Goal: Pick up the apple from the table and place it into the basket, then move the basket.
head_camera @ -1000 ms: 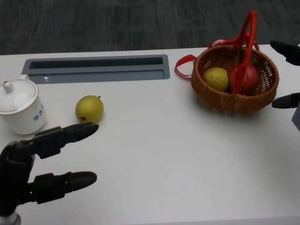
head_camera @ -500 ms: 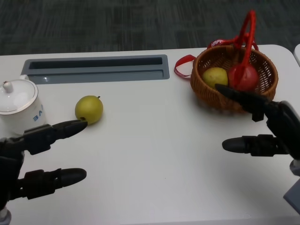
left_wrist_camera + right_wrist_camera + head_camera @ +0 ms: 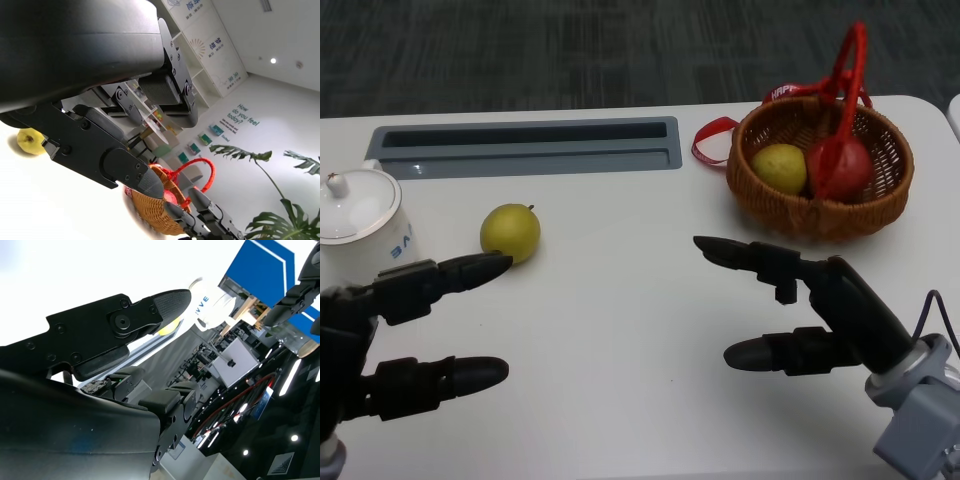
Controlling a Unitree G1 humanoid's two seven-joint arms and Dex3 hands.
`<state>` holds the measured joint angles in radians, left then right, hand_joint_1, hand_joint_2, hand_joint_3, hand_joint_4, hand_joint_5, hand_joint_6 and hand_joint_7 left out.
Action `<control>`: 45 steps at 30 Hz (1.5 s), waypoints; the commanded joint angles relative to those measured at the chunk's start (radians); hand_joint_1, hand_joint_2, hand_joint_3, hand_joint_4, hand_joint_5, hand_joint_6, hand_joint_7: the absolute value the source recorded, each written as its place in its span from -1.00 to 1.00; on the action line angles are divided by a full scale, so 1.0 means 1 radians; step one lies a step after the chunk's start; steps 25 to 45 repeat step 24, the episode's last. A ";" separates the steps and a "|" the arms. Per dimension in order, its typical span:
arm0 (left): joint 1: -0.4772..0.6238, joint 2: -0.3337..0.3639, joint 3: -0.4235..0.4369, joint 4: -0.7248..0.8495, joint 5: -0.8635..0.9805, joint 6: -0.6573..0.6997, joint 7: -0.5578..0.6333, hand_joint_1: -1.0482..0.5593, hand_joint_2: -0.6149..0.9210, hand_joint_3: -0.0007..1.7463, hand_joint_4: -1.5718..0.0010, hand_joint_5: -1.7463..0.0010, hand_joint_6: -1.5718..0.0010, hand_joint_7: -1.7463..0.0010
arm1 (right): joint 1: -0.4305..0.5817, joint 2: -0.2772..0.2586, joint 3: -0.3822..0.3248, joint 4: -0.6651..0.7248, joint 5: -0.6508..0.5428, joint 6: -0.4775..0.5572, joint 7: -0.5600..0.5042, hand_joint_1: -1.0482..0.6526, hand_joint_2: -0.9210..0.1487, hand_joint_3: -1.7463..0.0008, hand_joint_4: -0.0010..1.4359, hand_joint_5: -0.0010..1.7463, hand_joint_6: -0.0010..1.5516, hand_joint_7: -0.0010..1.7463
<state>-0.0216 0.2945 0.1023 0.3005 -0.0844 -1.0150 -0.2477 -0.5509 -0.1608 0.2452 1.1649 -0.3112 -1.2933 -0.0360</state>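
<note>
A yellow-green apple (image 3: pixel 510 232) lies on the white table (image 3: pixel 640 290), left of centre; the left wrist view shows it too (image 3: pixel 29 141). My left hand (image 3: pixel 390 340) hovers open at the near left, its upper fingertip just short of the apple, holding nothing. At the far right stands a woven basket (image 3: pixel 865 215) with a red handle (image 3: pixel 847 90), holding a yellow-green fruit (image 3: pixel 780 167) and a red fruit (image 3: pixel 842 168). My right hand (image 3: pixel 810 310) is open and empty in front of the basket, its fingers pointing left. The basket (image 3: pixel 155 212) also shows in the left wrist view.
A white lidded cup (image 3: pixel 360 235) stands at the left edge, close to my left hand and the apple. A grey recessed tray (image 3: pixel 525 145) runs along the far side. A red ribbon (image 3: pixel 712 140) loops out from the basket's left.
My right hand has swung from the right edge beside the basket leftward and nearer, over the table in front of the basket. My left hand shifted slightly. The apple and basket have not moved.
</note>
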 commanded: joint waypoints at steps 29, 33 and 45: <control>0.004 0.008 -0.015 -0.024 -0.048 0.052 -0.077 -0.15 0.69 -1.00 -0.14 0.94 -0.11 0.98 | 0.005 0.100 -0.073 0.024 0.139 0.007 0.241 -0.27 -0.79 1.00 0.02 -1.00 -0.14 -1.00; 0.004 0.008 -0.015 -0.024 -0.048 0.052 -0.077 -0.15 0.69 -1.00 -0.14 0.94 -0.11 0.98 | 0.005 0.100 -0.073 0.024 0.139 0.007 0.241 -0.27 -0.79 1.00 0.02 -1.00 -0.14 -1.00; 0.004 0.008 -0.015 -0.024 -0.048 0.052 -0.077 -0.15 0.69 -1.00 -0.14 0.94 -0.11 0.98 | 0.005 0.100 -0.073 0.024 0.139 0.007 0.241 -0.27 -0.79 1.00 0.02 -1.00 -0.14 -1.00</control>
